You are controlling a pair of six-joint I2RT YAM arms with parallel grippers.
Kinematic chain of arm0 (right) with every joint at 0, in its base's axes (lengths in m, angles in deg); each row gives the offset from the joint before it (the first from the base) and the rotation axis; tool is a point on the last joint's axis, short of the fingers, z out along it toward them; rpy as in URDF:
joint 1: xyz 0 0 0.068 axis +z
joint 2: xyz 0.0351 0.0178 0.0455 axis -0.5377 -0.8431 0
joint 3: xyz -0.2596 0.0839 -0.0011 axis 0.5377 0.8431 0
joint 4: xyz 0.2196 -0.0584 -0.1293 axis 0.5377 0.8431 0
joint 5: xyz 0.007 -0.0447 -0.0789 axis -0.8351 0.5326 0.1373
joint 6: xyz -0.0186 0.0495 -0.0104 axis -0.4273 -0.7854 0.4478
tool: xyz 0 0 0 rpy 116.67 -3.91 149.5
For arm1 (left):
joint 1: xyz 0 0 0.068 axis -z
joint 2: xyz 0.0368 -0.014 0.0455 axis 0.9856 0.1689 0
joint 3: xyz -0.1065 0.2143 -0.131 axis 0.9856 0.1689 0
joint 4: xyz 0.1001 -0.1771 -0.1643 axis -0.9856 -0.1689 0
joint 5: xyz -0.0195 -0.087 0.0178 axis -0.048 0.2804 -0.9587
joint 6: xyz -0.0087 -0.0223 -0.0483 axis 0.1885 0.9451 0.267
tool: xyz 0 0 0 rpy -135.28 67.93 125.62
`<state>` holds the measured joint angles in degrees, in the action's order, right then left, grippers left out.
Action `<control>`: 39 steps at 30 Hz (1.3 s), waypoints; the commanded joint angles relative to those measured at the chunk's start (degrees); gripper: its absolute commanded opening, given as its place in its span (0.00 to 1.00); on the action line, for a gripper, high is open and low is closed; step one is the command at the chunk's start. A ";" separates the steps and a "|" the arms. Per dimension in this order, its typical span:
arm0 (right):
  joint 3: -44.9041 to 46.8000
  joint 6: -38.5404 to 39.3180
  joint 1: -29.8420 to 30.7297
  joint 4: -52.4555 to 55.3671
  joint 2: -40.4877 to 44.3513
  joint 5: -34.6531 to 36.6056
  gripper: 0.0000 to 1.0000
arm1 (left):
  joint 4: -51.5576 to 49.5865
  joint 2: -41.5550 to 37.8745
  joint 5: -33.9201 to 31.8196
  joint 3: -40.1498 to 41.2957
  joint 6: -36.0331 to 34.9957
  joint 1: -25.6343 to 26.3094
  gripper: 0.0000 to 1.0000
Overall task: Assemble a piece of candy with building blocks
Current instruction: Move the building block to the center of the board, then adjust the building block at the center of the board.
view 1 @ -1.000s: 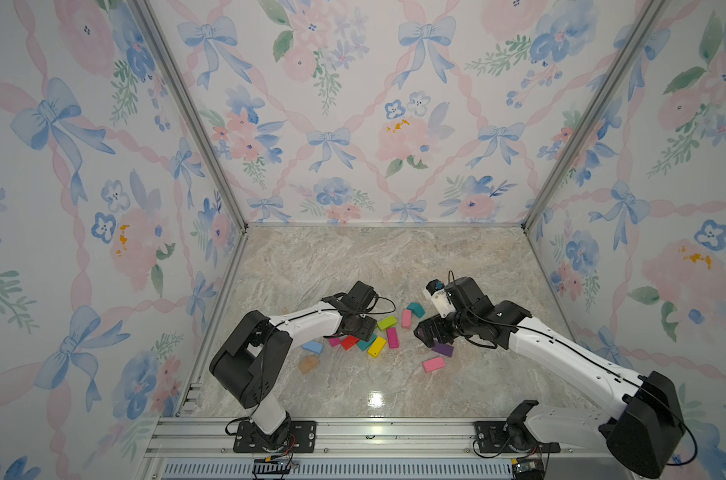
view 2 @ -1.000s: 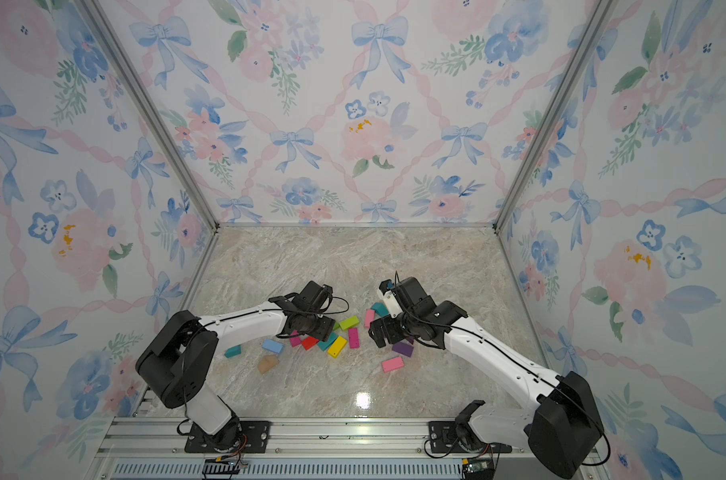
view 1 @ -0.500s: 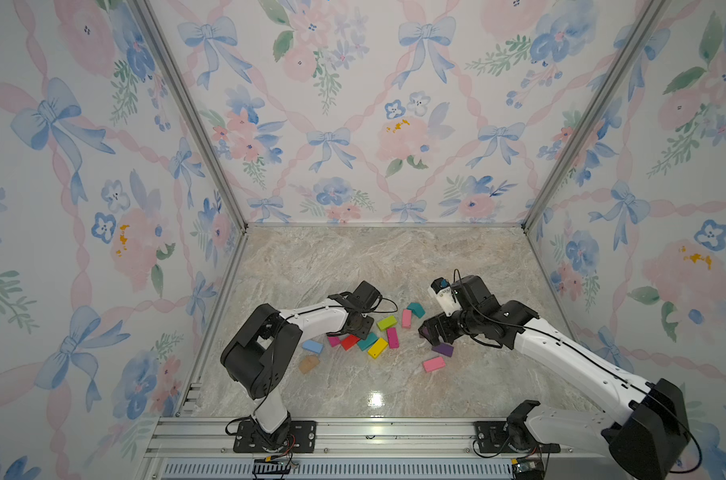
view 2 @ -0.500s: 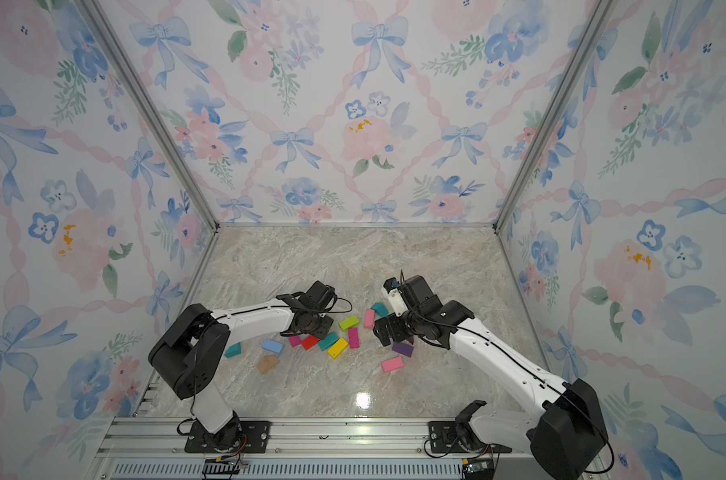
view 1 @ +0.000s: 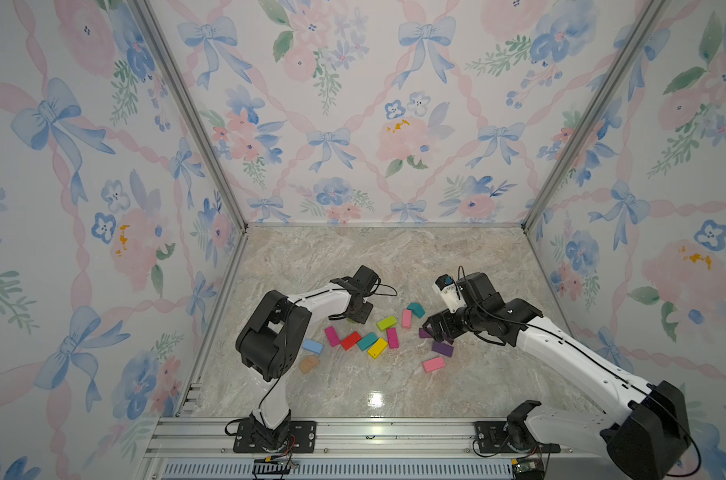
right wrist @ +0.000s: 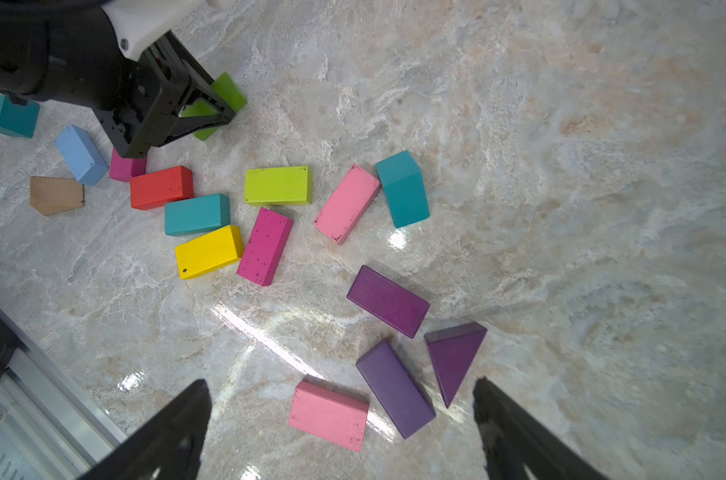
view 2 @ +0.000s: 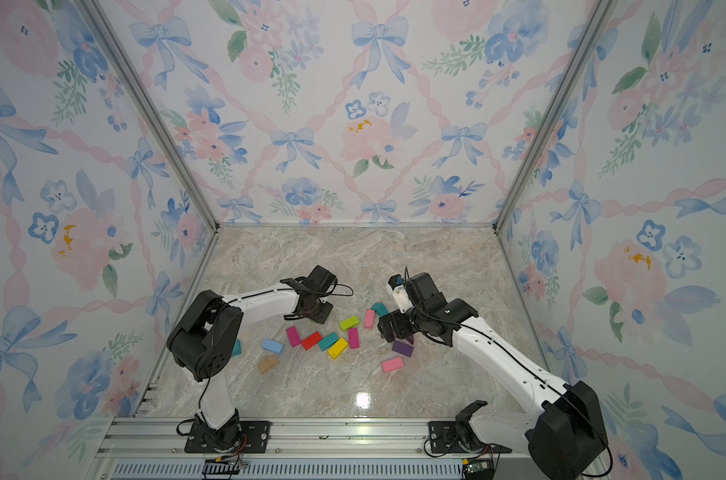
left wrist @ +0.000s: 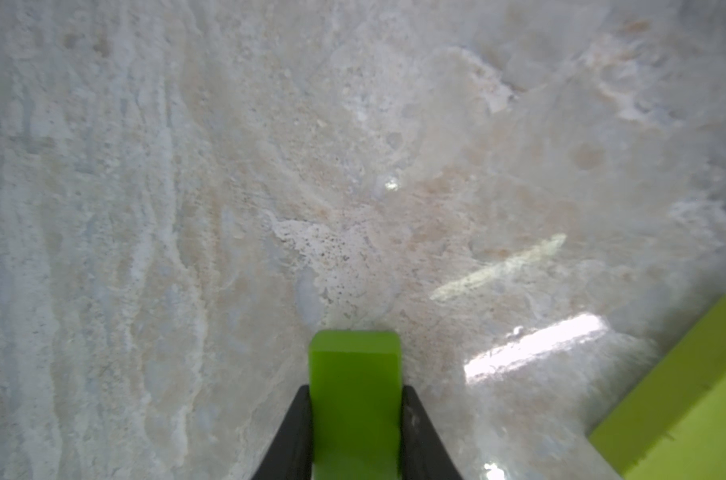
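Left jaws are clamped on a green block point(left wrist: 355, 399), one finger on each side, with the block end sticking out past the tips. The right wrist view shows the same grip on the green block point(right wrist: 228, 89). The block is probably touching the table point(view 1: 353, 257), but the view is too close to be sure. A lime block point(left wrist: 685, 395) lies flat just beside the left jaws, apart from them. In both top views the lime block point(view 1: 386, 322) point(view 2: 348, 323) sits between the two sets of jaws.

Right jaws are spread wide, holding nothing, hanging above the table. Between them lie a purple wedge point(right wrist: 452, 357), a dark purple block point(right wrist: 394, 388) and a pink block point(right wrist: 328, 415) whose corner is against the dark purple one. A plum block point(right wrist: 388, 301) sits just past the tips.

Further out toward the left jaws is a loose bunch:
- The yellow block point(right wrist: 209, 251) touches the magenta block point(right wrist: 265, 247) and the teal block point(right wrist: 197, 214).
- The red block point(right wrist: 161, 187) sits against the teal block.
- The light pink block point(right wrist: 346, 203) touches a second teal block point(right wrist: 402, 189).

Close by the left arm are a blue block point(right wrist: 80, 156), a tan block point(right wrist: 55, 194) and a teal wedge point(right wrist: 10, 116).
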<state>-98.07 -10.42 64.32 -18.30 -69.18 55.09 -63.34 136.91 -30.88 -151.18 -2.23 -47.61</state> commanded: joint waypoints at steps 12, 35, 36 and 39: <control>0.16 0.62 -0.63 -2.29 1.95 -2.35 0.99 | -2.11 -2.51 3.25 3.22 1.95 -1.86 0.57; 2.12 0.53 -1.09 -2.12 3.28 -1.99 0.99 | 4.37 1.39 12.75 0.70 8.09 2.67 0.52; 2.19 0.64 -1.19 -2.03 3.28 -2.00 0.99 | 4.37 1.77 12.08 -0.07 8.02 2.73 0.52; 2.34 0.66 -1.55 -1.94 3.29 -2.03 0.99 | 4.21 3.92 11.69 -2.45 7.64 2.40 0.53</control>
<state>-96.45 -9.96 63.51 -20.47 -66.80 53.25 -58.64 138.20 -18.16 -151.90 4.98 -45.05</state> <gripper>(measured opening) 0.990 0.526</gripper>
